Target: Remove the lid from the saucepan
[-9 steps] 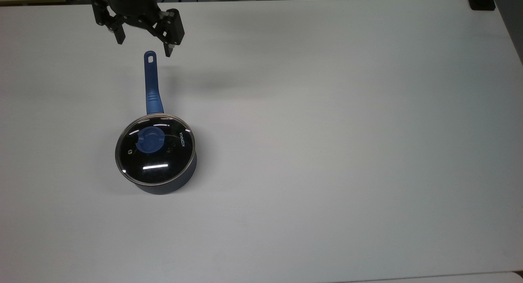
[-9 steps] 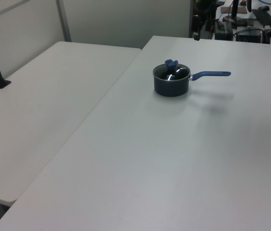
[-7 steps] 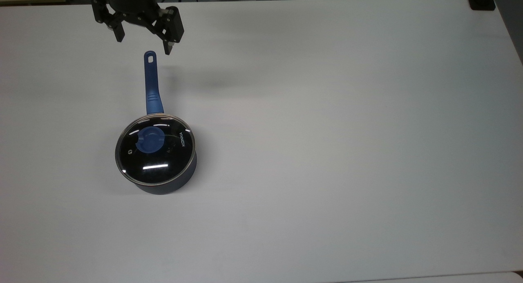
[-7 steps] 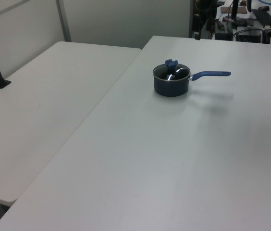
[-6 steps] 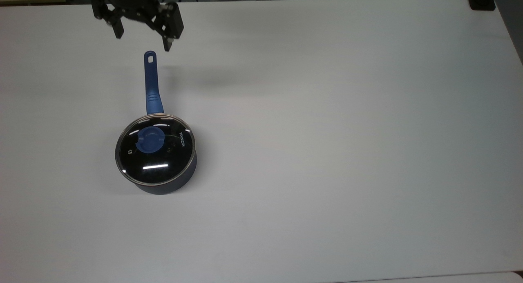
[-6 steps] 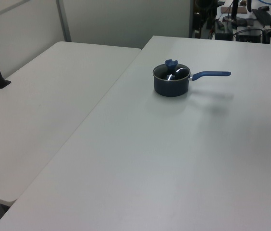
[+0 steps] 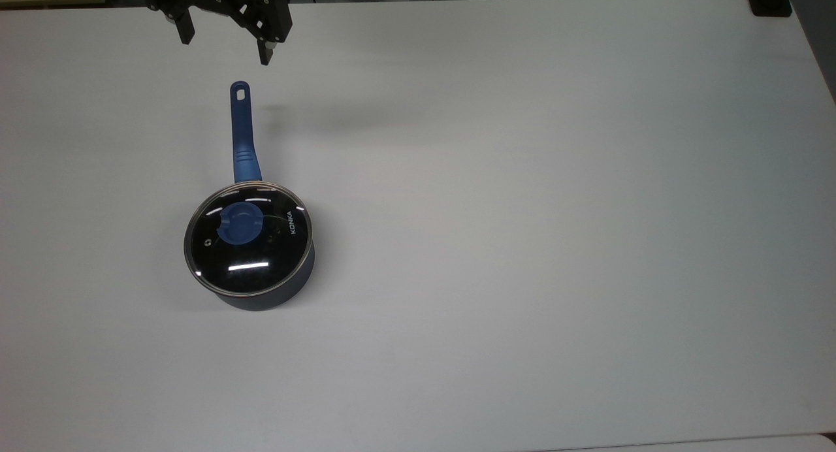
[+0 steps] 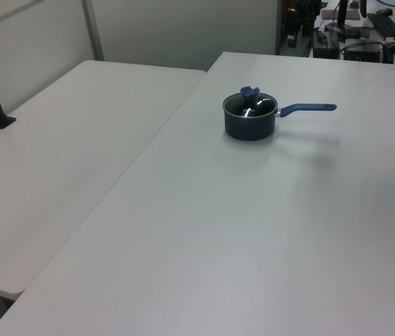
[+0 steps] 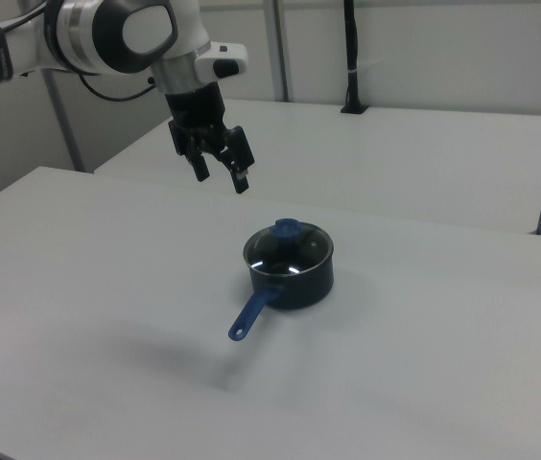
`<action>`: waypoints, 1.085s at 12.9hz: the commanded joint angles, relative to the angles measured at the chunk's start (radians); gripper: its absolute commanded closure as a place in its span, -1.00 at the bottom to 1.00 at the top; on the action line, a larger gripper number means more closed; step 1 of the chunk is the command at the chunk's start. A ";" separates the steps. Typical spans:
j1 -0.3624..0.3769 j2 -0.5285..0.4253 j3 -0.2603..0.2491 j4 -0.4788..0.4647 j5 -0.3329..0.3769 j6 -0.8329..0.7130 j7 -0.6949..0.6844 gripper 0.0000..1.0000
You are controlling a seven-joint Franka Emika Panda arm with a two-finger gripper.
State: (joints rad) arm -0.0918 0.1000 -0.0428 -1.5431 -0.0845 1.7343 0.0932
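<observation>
White table [image 7: 522, 243] bare on all sides of saucepan [image 7: 264, 295]; lid [image 7: 248, 238] seated on it, blue knob [image 7: 238, 223] uncovered from above. Long handle [image 7: 240, 129] runs toward top view's upper edge, only obstacle on that side. Gripper [image 7: 225, 50] hangs in air beyond handle's end, fingers spread, touching nothing. Black post [image 9: 350, 57] stands on far table, well apart.
</observation>
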 commanded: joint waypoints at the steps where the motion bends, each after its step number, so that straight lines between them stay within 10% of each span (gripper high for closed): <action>1: 0.006 0.000 0.001 -0.005 -0.012 -0.007 0.007 -1.00; 14: 0.012 0.182 0.012 0.037 0.012 0.296 -0.001 -1.00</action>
State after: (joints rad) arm -0.0873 0.2107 -0.0278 -1.5446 -0.0765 1.9731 0.0934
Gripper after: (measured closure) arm 0.000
